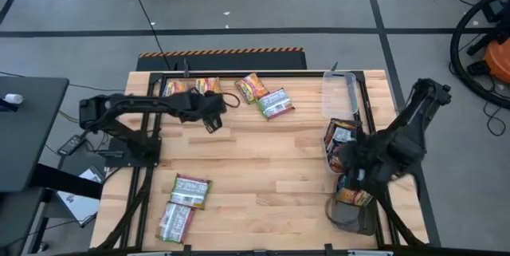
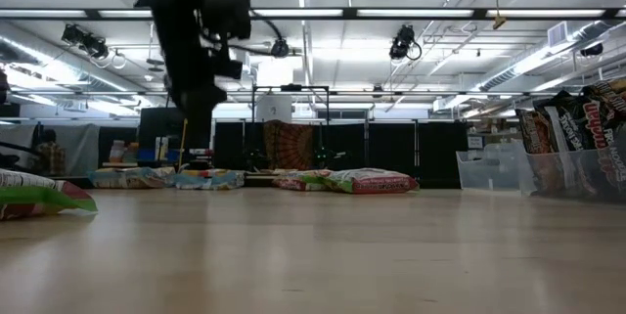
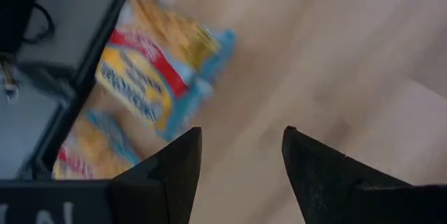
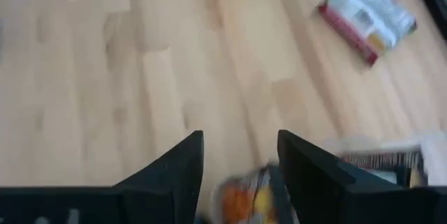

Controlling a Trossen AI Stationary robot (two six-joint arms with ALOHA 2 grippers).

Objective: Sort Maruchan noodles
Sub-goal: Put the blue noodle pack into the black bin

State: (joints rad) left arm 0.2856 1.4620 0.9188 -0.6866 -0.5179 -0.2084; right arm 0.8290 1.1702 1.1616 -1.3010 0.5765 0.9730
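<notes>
Above blue-yellow packets [image 3: 157, 70], left claw [image 3: 241, 165] open

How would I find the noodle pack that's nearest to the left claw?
Look at the far edge of the wooden table, where the left claw hangs open. Two packs lie side by side there against the black rail; take the blue-edged noodle pack on the claw's side. It has a yellow and red front, unlike the silver-green ones nearby.

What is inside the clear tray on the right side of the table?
The middle tray holds dark packets standing upright. The right arm covers its lower part, so their number cannot be seen.
</notes>
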